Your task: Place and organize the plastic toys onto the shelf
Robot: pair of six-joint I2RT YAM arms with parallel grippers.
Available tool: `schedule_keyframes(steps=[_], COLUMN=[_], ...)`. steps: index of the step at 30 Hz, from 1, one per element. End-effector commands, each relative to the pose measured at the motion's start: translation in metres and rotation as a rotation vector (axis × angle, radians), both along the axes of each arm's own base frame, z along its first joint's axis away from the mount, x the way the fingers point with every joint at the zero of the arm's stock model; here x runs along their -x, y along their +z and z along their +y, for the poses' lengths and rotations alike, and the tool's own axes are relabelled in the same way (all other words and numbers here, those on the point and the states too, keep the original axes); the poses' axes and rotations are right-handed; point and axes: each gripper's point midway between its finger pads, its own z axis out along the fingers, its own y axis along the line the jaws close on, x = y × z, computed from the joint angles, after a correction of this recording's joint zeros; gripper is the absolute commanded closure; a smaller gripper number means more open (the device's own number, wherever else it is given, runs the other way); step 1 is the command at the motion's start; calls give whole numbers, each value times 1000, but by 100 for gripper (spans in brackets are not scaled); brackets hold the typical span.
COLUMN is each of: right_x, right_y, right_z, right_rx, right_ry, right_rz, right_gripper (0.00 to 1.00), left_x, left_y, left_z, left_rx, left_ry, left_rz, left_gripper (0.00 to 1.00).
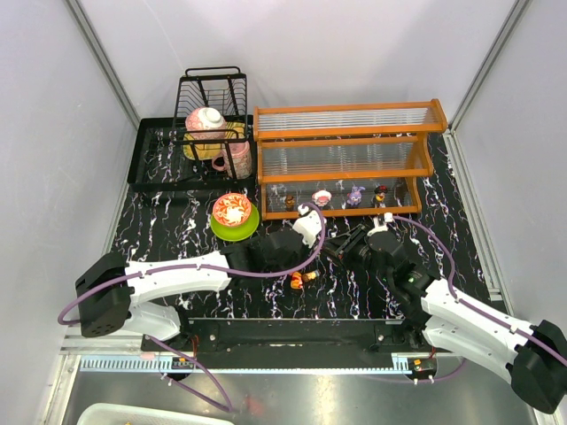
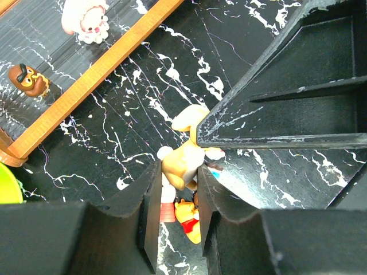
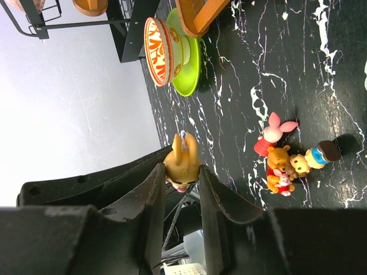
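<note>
Near edge: a small huddle of loose toys [image 3: 287, 161] lies on the worktop [image 1: 461, 232] in the middle, just ahead of the arm bases. The right wrist view shows about five, touching one another: one pink, one yellow-and-red and one dark-haired among them. None is shelved yet.
Mid-worktop, above the huddle: both pincers meet on one tan long-eared toy [image 3: 182, 160], which is held off the surface.
Left pincer [image 2: 179, 175]: closed on that toy's body, with a finger pressed to each side.
Right pincer [image 3: 179, 179]: its fingers are drawn in around the same toy's head end, and both seem to touch it. It reads as a handover from one arm to the other.
Left of middle: a red patterned bowl [image 1: 232, 209] on a green plate [image 1: 249, 229], not part of the job.
Far edge, right of middle: the shelf [image 1: 345, 133] has three orange-framed tiers with clear ribbed panels. Four placed toys [image 1: 354, 195] stand in a spaced row on the lowest tier. I see none on the upper two tiers.
Far left corner: a black wire rack [image 1: 213, 88] holding pink crockery [image 1: 206, 119] sits on a black tray [image 1: 151, 159].
Progress: I judge it under halfway, with four toys shelved, one in the air and the huddle waiting. The row is orderly so far.
Surface: black with white marble veining, glossy, flat and dry-looking.
Room: plain pale walls [image 1: 53, 133] close in the worktop on three sides, with metal rails at the corners.
</note>
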Motion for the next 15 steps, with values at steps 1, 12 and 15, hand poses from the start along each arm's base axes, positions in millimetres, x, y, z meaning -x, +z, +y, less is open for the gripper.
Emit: schedule_keyframes(steps=[1,12,15], right_x=[-3,-6,-6], right_y=[11,10,13], right_z=[2,1,0], right_rx=[-33,-23,-4], right_ry=[-3,-11,-8], right_rz=[-32,-37,-59], right_gripper=[69,100,100], left_x=[-7,-8,-8], left_y=[28,29,28], left_z=[-14,-16,-15], left_rx=[59,59,58], left_ry=[3,8,9], left_rz=[-53,-54,-52], left_gripper=[100,67,47])
